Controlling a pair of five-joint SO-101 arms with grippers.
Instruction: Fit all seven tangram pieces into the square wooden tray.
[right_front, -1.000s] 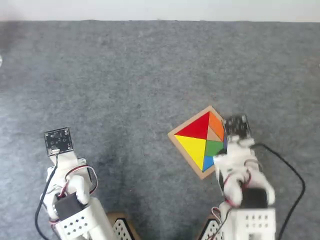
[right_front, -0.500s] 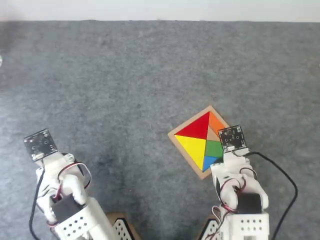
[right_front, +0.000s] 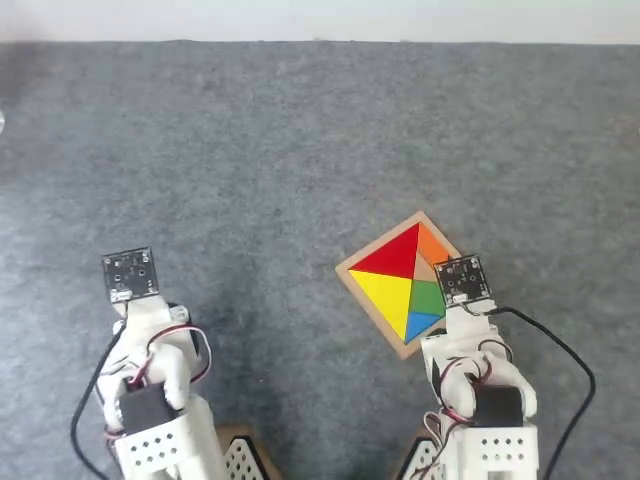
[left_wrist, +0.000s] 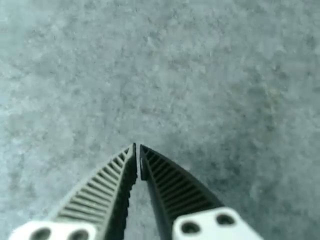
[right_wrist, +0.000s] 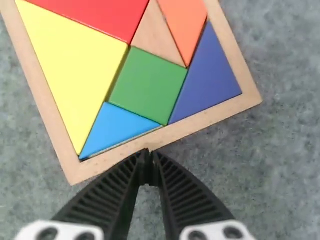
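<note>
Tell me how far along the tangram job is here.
Done: red, yellow, green, light blue, dark blue and orange pieces lie flush in the tray. In hand: nothing; the right gripper is shut at the tray's rim, the left gripper shut over the mat. Left: perhaps one piece. The wood-coloured triangle between red and orange may be a seventh piece or an empty slot; I cannot tell.

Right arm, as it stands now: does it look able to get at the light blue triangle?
Probably yes: the right gripper, shut, sits at the rim of the tray just beside the light blue triangle, with nothing between them.
</note>
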